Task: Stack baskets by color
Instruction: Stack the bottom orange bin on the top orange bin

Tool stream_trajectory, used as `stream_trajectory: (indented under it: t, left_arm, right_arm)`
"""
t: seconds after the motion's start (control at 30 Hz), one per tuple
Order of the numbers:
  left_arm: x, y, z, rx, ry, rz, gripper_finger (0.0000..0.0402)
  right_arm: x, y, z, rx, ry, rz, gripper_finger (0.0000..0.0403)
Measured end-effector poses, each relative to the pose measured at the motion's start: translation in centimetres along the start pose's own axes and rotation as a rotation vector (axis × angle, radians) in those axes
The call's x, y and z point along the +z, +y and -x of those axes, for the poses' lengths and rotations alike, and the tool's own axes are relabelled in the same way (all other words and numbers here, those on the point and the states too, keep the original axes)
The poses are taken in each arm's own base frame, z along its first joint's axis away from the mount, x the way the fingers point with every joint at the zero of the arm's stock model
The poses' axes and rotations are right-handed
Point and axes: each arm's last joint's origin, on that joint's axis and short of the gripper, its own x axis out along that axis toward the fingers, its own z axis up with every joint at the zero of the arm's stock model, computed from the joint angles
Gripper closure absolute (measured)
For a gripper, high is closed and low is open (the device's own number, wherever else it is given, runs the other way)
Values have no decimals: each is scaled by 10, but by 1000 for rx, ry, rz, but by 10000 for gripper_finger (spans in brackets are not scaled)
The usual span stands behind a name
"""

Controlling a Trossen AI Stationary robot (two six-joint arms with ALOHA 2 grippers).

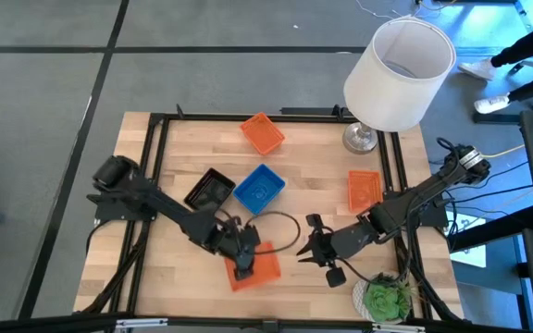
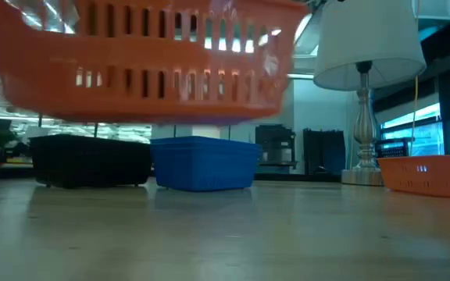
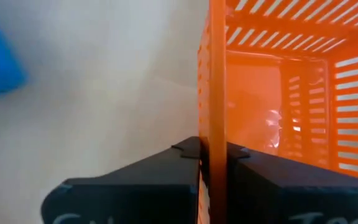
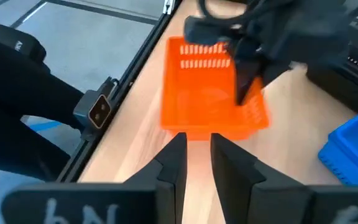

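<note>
Nearest the lens in the low view, the orange basket hangs clear of the table, upper left of frame. Left gripper is clamped on its rim wall, one finger inside, one outside (left wrist view shows this plainly). In the high view, basket and gripper sit bottom centre. Right gripper waits just right of it, fingers slightly parted, empty. Farther up: blue basket, black basket. Second orange basket lies up-right, the third top centre; I judge either the stacking target.
</note>
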Motion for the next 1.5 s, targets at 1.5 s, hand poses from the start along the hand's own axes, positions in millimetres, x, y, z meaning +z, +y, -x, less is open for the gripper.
stream_trajectory:
  t: [1.5]
  left_arm:
    - [127,302,113,186,-439,951,401]
  right_arm:
    - [1,-31,29,-856,-55,53,331]
